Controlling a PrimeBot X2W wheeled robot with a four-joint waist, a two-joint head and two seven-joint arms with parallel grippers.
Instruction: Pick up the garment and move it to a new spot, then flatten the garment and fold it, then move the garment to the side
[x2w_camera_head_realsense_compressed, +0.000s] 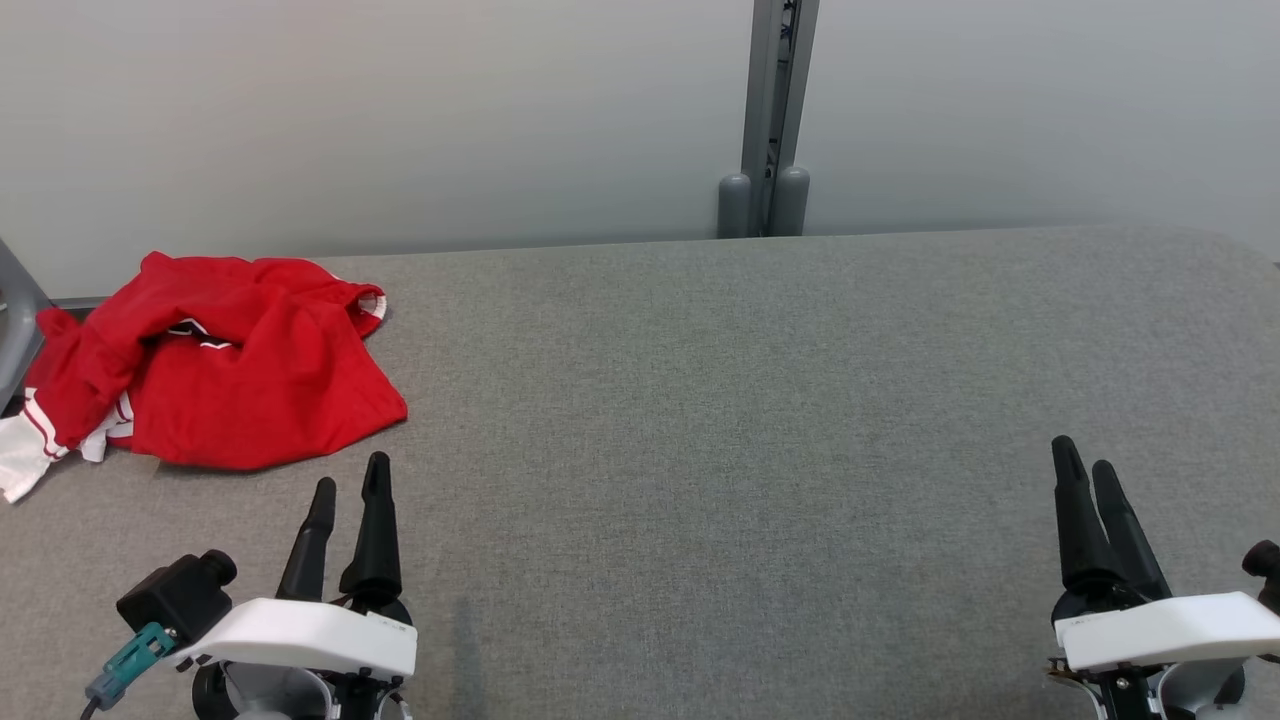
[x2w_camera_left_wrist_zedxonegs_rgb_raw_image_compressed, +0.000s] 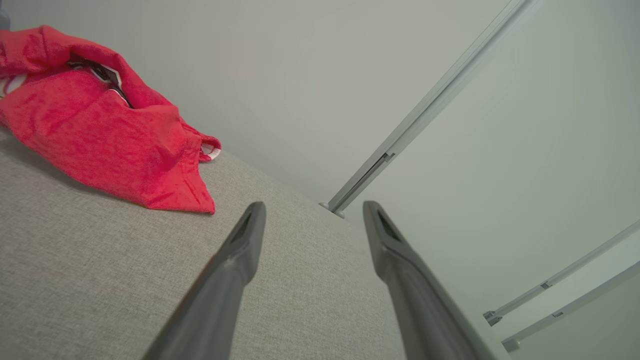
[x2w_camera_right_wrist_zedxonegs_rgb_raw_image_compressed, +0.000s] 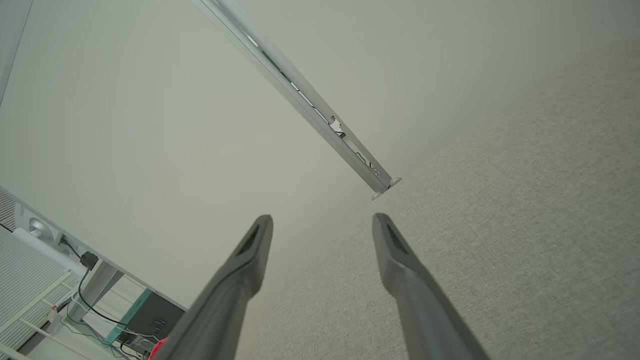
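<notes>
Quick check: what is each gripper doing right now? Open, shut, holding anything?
Left gripper: open, empty, not touching the red garment.
Right gripper: open, empty, above the grey surface.

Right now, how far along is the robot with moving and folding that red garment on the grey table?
Nothing looks done: the red garment lies crumpled at the far left of the grey table. Nothing is in hand: the left gripper and right gripper stand open and empty, clear of the cloth. Picking up, moving, flattening, folding and setting aside all remain.
</notes>
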